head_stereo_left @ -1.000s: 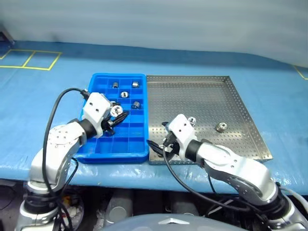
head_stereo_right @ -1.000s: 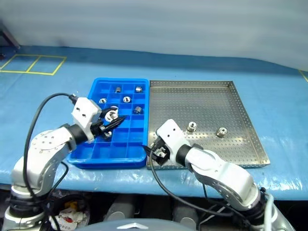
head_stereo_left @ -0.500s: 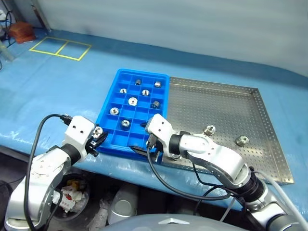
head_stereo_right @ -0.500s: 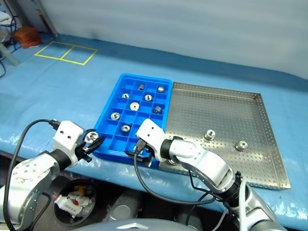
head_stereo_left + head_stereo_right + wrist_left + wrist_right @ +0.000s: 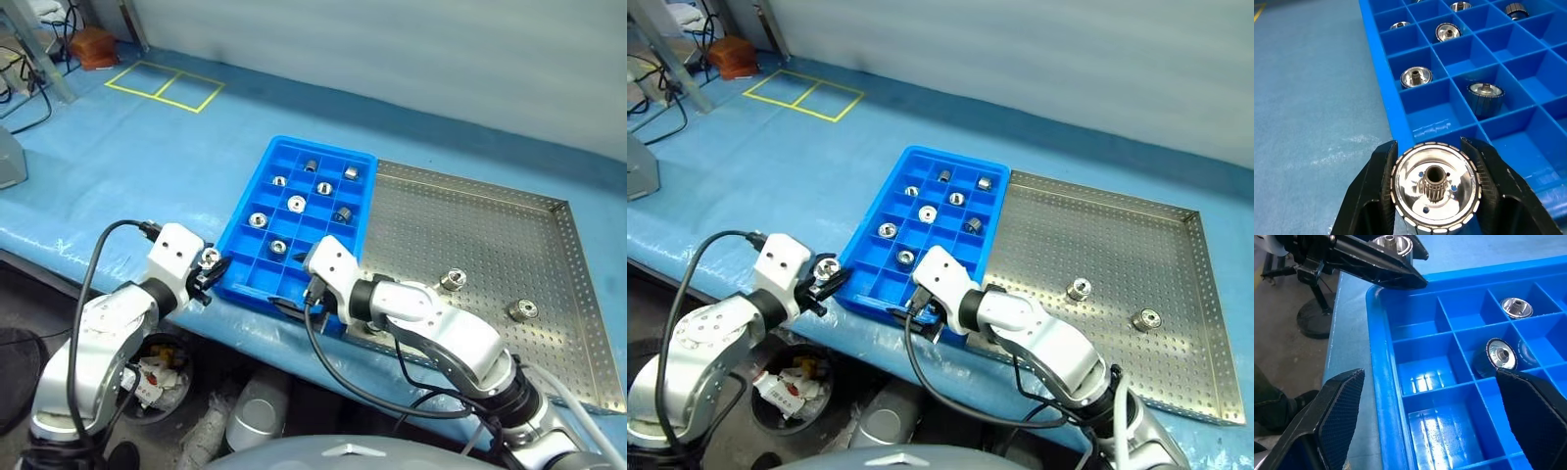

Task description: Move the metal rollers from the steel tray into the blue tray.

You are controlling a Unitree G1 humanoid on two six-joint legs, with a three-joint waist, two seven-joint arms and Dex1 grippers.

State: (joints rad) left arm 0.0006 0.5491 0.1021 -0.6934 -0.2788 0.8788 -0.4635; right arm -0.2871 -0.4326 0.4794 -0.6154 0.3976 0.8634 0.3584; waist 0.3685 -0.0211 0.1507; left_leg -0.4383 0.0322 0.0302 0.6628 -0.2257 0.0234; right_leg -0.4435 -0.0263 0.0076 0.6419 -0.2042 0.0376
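My left gripper is shut on a shiny metal roller, just outside the near left corner of the blue tray. Several metal rollers lie in the blue tray's far and middle compartments. My right gripper is open and empty over the tray's near compartments, beside its near rim. The steel tray adjoins the blue tray on the right, and two rollers stand on its perforated floor near the front right.
Both trays rest on a table under a blue cover, whose front edge runs just below the grippers. Yellow tape squares mark the far left. A black cable loops off my left wrist.
The whole view has swung to the left. Against the trays, my left gripper with its roller has moved from over the blue tray to outside its near left corner; my right gripper went from the steel tray's front edge to the blue tray.
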